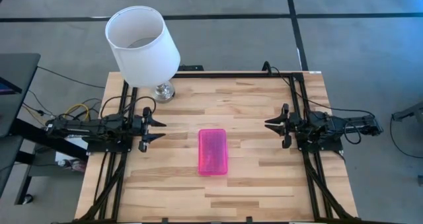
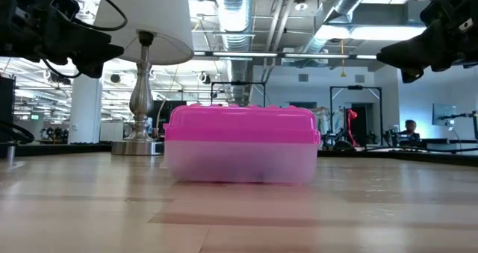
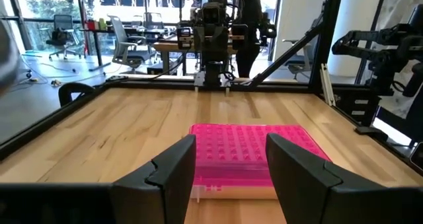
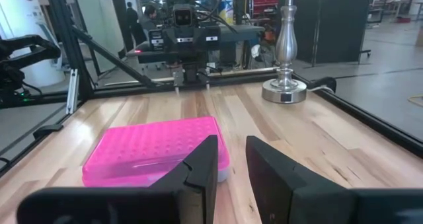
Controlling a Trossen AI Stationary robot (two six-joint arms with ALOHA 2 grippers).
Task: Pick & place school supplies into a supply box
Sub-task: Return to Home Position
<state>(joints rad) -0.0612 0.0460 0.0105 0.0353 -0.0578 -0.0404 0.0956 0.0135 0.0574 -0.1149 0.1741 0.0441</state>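
My left gripper (image 1: 160, 130) hangs above the left edge of the wooden table (image 1: 264, 184). Its fingers (image 3: 173, 168) are partly open, with nothing between them and nothing touching them. My right gripper (image 1: 269, 125) hangs over the right edge, facing the left one across the boards. Its fingers (image 4: 201, 164) are parted too, but only by a narrow gap, and they hold nothing either.

The supply box (image 1: 213, 151) lies flat in the middle of the table, between my two grippers and well apart from both. Its long side runs across the line between them. The pink studded lid (image 3: 231, 148) is down on the clear lower half (image 2: 239, 163) – the plastic is too cloudy for me to tell what is inside.

A table lamp (image 1: 142, 45) with a white shade stands at the far left corner, clear of the box.
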